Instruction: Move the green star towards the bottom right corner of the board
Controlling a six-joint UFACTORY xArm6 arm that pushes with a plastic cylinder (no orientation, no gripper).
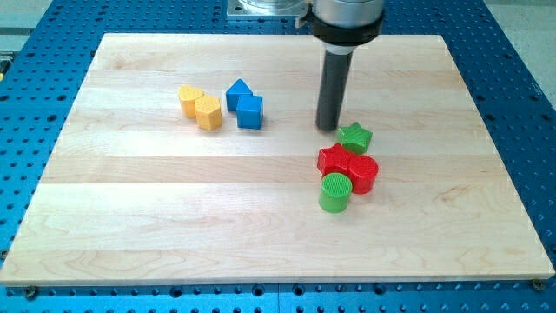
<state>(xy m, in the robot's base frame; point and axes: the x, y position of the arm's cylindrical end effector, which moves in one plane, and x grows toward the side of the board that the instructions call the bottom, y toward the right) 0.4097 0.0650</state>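
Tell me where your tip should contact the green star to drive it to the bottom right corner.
Its upper-left face. My tip sits just left of the green star; the red blocks crowd its lower side, so I would probably push rightward first.

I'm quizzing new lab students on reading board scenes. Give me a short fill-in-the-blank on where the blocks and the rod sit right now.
1. My tip stands just to the view's ____ of the green star.
2. The green cylinder lies toward the view's ____ from the red blocks.
3. The two yellow blocks sit to the view's left of the two ____ blocks.

Missing words: left; bottom; blue
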